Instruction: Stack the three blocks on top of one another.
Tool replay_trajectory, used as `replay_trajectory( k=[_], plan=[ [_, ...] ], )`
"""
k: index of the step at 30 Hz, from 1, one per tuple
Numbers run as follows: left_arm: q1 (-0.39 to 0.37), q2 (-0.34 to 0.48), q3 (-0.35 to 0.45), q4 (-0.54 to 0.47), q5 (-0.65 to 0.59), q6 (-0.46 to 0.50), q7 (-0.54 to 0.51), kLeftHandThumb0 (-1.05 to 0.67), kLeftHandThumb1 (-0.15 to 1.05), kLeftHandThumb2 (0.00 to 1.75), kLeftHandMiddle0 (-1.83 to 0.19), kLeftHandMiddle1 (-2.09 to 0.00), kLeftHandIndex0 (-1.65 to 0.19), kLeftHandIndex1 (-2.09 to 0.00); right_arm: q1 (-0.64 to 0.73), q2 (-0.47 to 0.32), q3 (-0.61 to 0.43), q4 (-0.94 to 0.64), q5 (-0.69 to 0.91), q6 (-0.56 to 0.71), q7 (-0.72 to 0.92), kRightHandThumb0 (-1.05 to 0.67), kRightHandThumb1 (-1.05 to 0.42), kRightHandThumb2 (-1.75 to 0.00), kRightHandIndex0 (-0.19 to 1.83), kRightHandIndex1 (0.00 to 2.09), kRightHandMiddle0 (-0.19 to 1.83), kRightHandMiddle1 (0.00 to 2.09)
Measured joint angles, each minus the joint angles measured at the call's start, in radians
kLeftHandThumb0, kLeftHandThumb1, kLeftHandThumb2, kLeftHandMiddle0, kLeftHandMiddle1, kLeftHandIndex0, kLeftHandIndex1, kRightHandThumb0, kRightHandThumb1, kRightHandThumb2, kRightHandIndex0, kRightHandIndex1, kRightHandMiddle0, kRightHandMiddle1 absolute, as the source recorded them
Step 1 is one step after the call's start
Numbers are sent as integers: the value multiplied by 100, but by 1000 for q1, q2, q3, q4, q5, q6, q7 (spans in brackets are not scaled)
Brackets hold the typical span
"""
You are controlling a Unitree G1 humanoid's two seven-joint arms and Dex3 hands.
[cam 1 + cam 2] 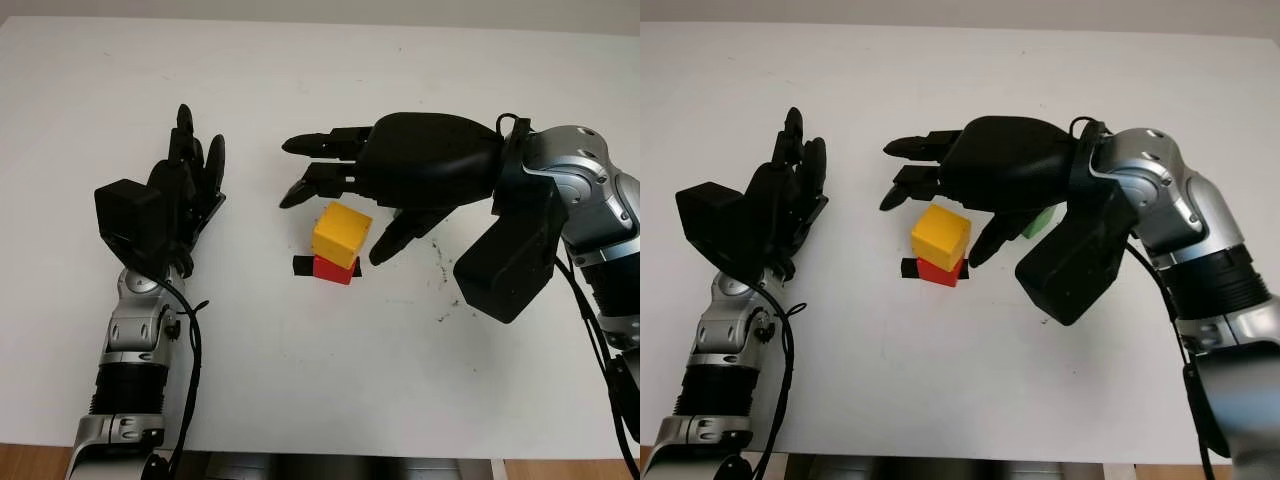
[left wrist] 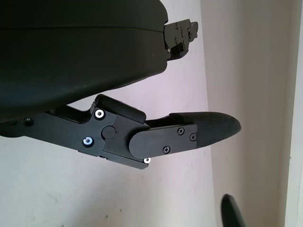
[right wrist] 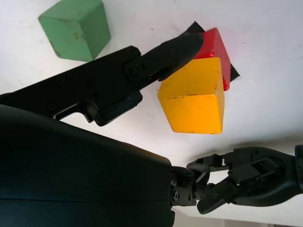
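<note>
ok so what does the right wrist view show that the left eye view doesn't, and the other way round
Right wrist view: the green block sitting on the table apart from the stack; in the left eye view the right hand covers that spot.

Left eye view: the left forearm, off to the left of the stack.

Both: the yellow block on top of the red block, which sits on a black mark, with the right hand's fingers on either side of the yellow block, not closed on it.

Bright, even overhead light, soft faint shadows on the white table [image 1: 300, 380], wrist views sharp close up
</note>
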Motion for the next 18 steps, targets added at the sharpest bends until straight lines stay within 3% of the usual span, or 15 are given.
replay_trajectory(
  k=[5,10,18],
  plan=[
    [1,0,-1,0,3,0,13,-70,105,55,19,-2,19,-1,1,-51,-36,-76,42,83,47,-83,-88,-6,-19,0,-18,1],
    [1,1,-1,0,11,-8,13,-70,105,57,19,-1,19,0,4,-132,-149,-144,105,231,71,-83,-92,-7,-19,0,-11,5],
    [-3,3,2,17,11,-19,3,-74,105,53,19,-4,19,-1,15,-220,-220,-20,49,263,-48,-91,-95,-6,-18,2,-2,9]
  ],
)
